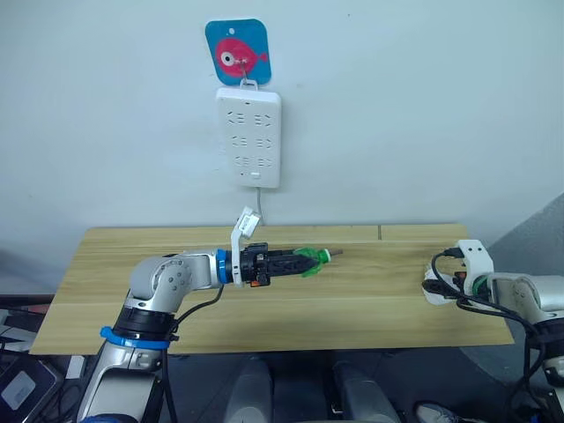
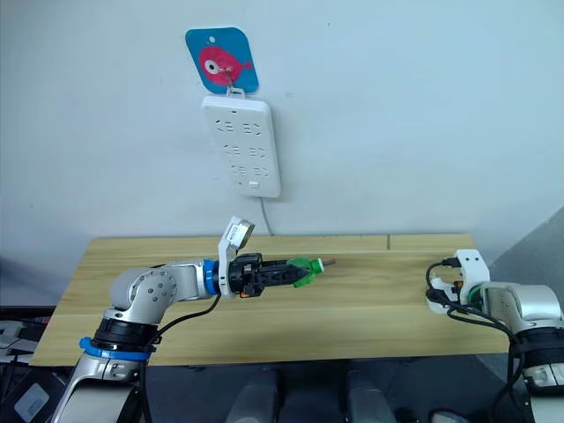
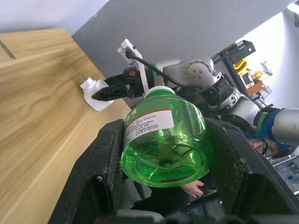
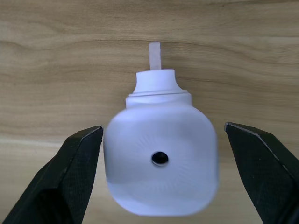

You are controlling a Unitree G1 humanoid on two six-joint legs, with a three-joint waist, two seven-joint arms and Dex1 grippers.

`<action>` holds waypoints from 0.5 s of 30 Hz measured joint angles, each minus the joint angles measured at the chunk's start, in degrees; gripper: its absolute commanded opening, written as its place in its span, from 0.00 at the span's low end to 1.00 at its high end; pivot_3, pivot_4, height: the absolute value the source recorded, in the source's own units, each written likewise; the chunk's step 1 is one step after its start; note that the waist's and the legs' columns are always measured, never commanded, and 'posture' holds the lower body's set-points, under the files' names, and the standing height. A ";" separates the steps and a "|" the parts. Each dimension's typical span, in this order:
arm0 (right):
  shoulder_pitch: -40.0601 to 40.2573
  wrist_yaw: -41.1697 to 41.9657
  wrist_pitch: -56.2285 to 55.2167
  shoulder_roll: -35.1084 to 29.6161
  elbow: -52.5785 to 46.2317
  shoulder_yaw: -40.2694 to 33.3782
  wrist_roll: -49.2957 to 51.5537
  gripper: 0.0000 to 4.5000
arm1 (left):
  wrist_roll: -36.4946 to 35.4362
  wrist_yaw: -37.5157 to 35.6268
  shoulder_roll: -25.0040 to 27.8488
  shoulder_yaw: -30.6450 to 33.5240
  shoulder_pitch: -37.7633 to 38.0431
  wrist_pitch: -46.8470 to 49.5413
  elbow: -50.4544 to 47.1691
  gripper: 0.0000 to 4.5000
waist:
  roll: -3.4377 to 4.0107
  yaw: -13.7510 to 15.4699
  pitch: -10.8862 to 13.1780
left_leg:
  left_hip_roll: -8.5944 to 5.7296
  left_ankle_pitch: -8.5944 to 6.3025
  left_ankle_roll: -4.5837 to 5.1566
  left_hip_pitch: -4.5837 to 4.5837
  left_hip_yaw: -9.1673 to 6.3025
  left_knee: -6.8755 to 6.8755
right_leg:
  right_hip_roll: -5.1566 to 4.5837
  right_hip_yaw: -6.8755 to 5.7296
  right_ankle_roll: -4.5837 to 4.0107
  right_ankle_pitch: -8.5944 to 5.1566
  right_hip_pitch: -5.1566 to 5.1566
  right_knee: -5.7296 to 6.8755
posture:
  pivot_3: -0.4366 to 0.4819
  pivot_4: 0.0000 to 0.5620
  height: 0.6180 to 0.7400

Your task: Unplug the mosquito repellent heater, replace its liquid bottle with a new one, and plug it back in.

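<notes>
Left eye view is showing the left gripper (image 1: 300, 262) reaching out over the middle of the wooden table (image 1: 106, 291), its black fingers clamping a green liquid bottle (image 1: 311, 260) held lying sideways above the tabletop, neck pointing toward the robot's right. A white power strip (image 1: 249, 137) is hanging on the wall under a blue fish hook plate (image 1: 238, 51), with no heater plugged into it. At the table's right end the right gripper (image 1: 438, 284) is hovering at a small white object lying on the wood.

Right eye view is giving the same layout: bottle aloft in the left gripper, right gripper low near the right edge of the table.

Left wrist view is looking along the two black fingers, which are pressing on both sides of the green bottle, its white-labelled body and round base facing the camera; beyond it the right gripper is pointing at the white unit on the table.

Right wrist view is showing the mosquito repellent heater (image 4: 161, 165) lying on the wood with its round hole facing up, a white neck and plug prong jutting from one end. The right fingers (image 4: 70, 172) are standing wide apart on either side of it, not touching.
</notes>
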 measured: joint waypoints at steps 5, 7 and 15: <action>5.47 1.10 4.17 -3.70 -15.59 -6.83 1.01 0.98 | 1.52 -0.08 -0.53 0.08 -0.07 -1.96 0.14 0.50 | 0.05 -0.09 0.08 | 0.01 0.00 0.00 0.01 -0.04 0.00 | 0.00 -0.03 0.01 -0.01 0.01 0.00 | 0.70 0.40 1.00; 5.55 -0.68 9.97 0.96 -22.91 -15.45 5.76 0.98 | 4.31 -0.10 -1.92 -0.14 0.04 -7.16 -0.09 0.50 | -0.02 -0.44 0.17 | 0.04 0.00 -0.01 0.04 -0.03 -0.01 | 0.02 -0.01 0.01 0.00 0.02 0.03 | 0.68 0.40 1.00; 2.17 -27.73 17.96 25.09 -32.74 -36.38 57.16 0.98 | 18.86 3.52 -10.14 -1.84 -1.42 -31.70 3.70 0.50 | -0.01 -0.08 0.30 | -0.05 0.02 -0.04 -0.03 -0.08 -0.01 | -0.07 -0.03 0.00 0.00 0.07 -0.08 | 0.67 0.39 1.00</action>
